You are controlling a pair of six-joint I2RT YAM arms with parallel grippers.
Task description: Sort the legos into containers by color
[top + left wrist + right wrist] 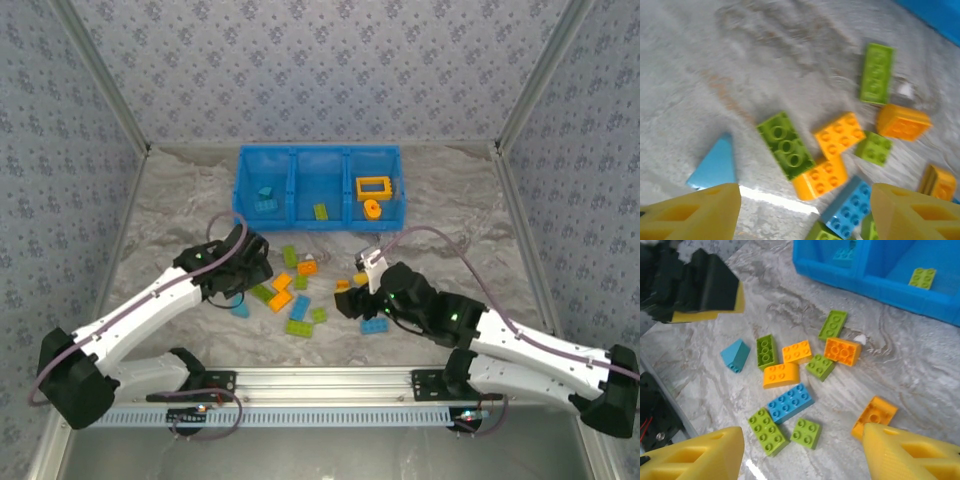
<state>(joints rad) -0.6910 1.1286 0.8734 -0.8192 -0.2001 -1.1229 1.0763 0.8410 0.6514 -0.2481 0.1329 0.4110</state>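
Left fingers [690,212] and right fingers [695,455] gape wide and empty over legos [283,290] jumbled on the desk [180,200] near the bin [318,150], where bricks packed so close risk one grab nipping two colours, or both pairs clashing

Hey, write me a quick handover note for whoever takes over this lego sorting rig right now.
Left gripper: open, empty, above the loose bricks. Right gripper: open, empty, above them too.
Done: in the bin, two blue/teal bricks sit in the left compartment, a green brick in the middle, an orange frame and a small orange piece in the right.
Left: roughly a dozen blue, green and orange bricks on the table between the arms.
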